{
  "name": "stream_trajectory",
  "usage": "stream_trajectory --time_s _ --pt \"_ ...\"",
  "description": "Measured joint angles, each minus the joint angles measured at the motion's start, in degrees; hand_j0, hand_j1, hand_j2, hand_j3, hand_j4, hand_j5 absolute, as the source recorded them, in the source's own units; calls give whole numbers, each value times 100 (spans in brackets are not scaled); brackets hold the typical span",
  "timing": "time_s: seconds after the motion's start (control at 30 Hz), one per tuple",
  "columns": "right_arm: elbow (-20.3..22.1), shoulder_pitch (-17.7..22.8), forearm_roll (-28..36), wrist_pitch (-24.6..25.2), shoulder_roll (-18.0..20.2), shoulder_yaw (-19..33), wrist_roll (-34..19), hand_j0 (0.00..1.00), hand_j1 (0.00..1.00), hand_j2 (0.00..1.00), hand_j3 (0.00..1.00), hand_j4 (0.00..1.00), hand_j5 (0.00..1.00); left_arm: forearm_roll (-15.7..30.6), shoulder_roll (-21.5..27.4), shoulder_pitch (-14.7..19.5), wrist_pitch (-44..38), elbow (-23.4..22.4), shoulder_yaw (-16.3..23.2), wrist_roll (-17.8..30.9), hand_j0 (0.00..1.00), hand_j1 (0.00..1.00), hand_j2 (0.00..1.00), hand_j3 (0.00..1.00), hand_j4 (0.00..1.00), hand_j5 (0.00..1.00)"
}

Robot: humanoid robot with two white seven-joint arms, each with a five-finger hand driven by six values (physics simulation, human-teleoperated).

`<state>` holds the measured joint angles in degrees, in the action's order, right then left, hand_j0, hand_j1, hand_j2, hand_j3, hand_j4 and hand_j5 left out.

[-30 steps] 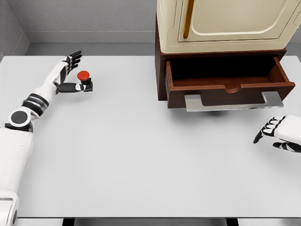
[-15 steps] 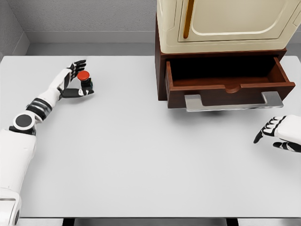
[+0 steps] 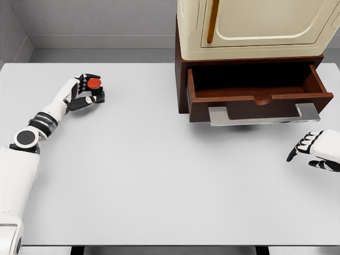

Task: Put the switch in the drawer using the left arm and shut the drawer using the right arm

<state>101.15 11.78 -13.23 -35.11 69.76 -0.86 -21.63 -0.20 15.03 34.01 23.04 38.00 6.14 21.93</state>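
The switch (image 3: 95,87), a small black box with a round red button on top, stands on the white table (image 3: 159,180) at the far left. My left hand (image 3: 85,91) wraps its fingers around the switch from the left, thumb below and fingers above. The brown drawer (image 3: 255,101) is pulled open at the upper right, with a grey handle (image 3: 263,116) along its front; its inside looks dark. My right hand (image 3: 316,150) rests on the table at the right edge, below the drawer, fingers relaxed and holding nothing.
A cream cabinet (image 3: 255,26) sits on top of the brown drawer unit at the back right. A grey wall runs behind the table.
My left hand's fingers have curled from spread to closed around the switch. The switch has stayed in place. The right hand has not moved.
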Motion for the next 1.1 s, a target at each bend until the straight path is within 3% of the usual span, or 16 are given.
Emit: stream_trajectory --time_s 0.3,0.53,0.9,1.1 --pt "0 0 -4 0 2 14 -1 63 63 63 63 63 63 7 -7 9 23 63 -5 4 40 40 40 40 40 40" --pt "0 0 -5 0 2 20 -1 63 63 63 63 63 63 14 -10 0 21 326 -9 6 39 39 39 39 39 39" --pt "0 0 -3 0 10 21 -1 63 63 63 63 63 63 -19 46 -88 20 1033 36 40 38 38 38 38 38 38" --pt "0 0 -2 0 10 22 -1 63 63 63 63 63 63 -16 60 -316 16 1616 73 71 38 38 38 38 38 38"
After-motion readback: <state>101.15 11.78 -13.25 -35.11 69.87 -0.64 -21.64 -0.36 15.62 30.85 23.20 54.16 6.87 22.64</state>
